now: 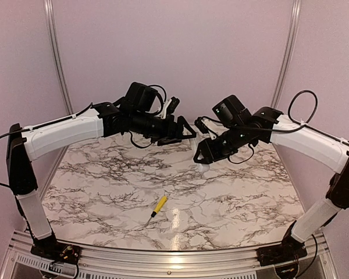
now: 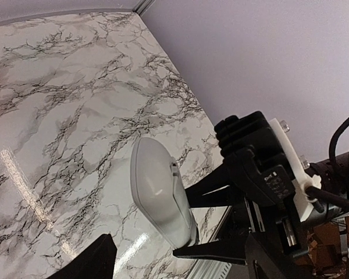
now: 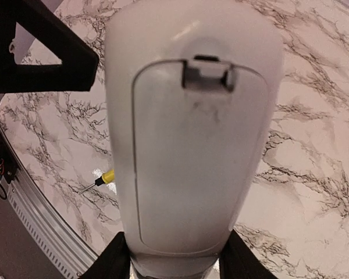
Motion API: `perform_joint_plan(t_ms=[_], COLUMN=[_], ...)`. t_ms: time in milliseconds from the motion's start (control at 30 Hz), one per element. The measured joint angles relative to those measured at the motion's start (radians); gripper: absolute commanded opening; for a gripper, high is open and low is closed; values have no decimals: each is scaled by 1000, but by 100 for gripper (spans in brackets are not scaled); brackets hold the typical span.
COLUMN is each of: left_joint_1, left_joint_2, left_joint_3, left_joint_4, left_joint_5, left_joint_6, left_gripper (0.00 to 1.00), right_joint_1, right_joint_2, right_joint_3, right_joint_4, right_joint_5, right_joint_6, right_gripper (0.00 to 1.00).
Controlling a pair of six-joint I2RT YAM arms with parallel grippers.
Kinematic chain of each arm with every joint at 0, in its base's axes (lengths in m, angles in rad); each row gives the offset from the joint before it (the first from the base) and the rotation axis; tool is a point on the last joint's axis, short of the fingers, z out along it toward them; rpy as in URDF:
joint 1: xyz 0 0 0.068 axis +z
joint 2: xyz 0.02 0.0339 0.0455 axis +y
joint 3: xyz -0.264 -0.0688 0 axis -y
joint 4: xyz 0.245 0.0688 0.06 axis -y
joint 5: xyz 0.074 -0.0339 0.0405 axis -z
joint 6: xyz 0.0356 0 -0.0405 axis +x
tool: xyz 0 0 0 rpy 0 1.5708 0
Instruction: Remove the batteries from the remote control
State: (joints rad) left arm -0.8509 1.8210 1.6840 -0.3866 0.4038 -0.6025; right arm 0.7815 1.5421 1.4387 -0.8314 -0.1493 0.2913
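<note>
White plastic fills your right wrist view: the remote control (image 3: 192,145) is clamped at its lower end in the right pincer (image 3: 174,258), whose dark fingers (image 3: 113,261) press on its two long sides. It is held in the air above the far half of the desk (image 1: 250,192). Its back faces that camera, with the cover (image 3: 192,186) seated flush and the latch (image 3: 206,75) at the upper end.

You have both arms folded alike. Each rises from its base at a near corner, bends at the elbow by a side edge, and reaches inward on a nearly level forearm, so the wrists face each other over the far middle.

Your left pincer (image 1: 181,133) points at the remote control from the left, just beside it, jaws apart and holding nothing; whether a finger touches the plastic cannot be told. A yellow-handled screwdriver (image 1: 158,204) lies flat near the middle of the near edge, well apart from both pincers.
</note>
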Motion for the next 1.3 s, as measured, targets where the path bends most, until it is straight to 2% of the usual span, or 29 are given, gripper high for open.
perform_joint_plan(t_ms=[400,900,1000,1167,1300], left_joint_1=[16,31,31,32,35], left_joint_2=[38,93,103,111,111], left_joint_3=[6,45,48,48,48], left_joint_4=[44,165,174,174,170], left_joint_5=[19,71,79,86,85], left_joint_6=[-70,-184,-198,-198,-201], left_gripper=[68,46,40,22,12], right_joint_1=[0,0,0,0,0], right_joint_2=[0,-1,-1,-1,-1], right_joint_3=[38,38,38,38,39], right_joint_4=[6,11,12,12,13], right_joint_5=[-9,-29,-29,-27,-18], right_joint_6=[0,-1,-1,-1,-5], right_gripper=[31,31,31,31,31])
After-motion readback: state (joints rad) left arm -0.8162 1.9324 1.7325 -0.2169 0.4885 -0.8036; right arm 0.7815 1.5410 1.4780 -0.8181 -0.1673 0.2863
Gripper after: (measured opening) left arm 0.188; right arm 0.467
